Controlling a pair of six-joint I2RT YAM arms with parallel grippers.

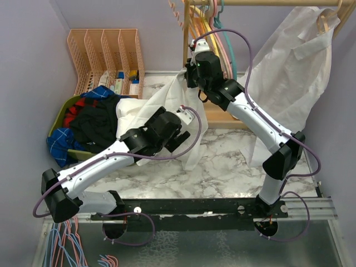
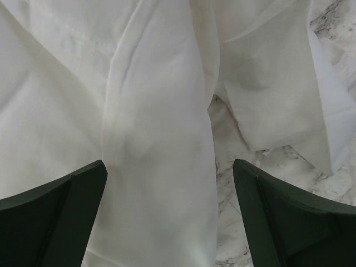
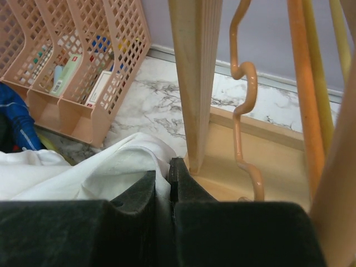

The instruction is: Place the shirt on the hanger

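The white shirt (image 1: 146, 108) is drawn up from the basket towards the wooden rack, and a fold of it hangs down to the marble top. My right gripper (image 1: 189, 76) is shut on its upper edge beside the rack post; in the right wrist view the gripper (image 3: 168, 173) pinches the white fabric (image 3: 94, 175). My left gripper (image 1: 183, 132) is open. In the left wrist view the gripper (image 2: 169, 164) has its dark fingers (image 2: 61, 217) on either side of the hanging fold of the shirt (image 2: 161, 167), not closed on it. A teal hanger (image 1: 218, 18) hangs on the rack rail among other hangers.
A second white shirt (image 1: 295, 61) hangs on a tan wooden hanger at the right. A green basket (image 1: 57, 119) of dark garments sits at the left, with a peach file organiser (image 1: 105, 53) behind it. The rack post (image 3: 194, 83) and an orange hanger (image 3: 245, 111) stand close to my right gripper.
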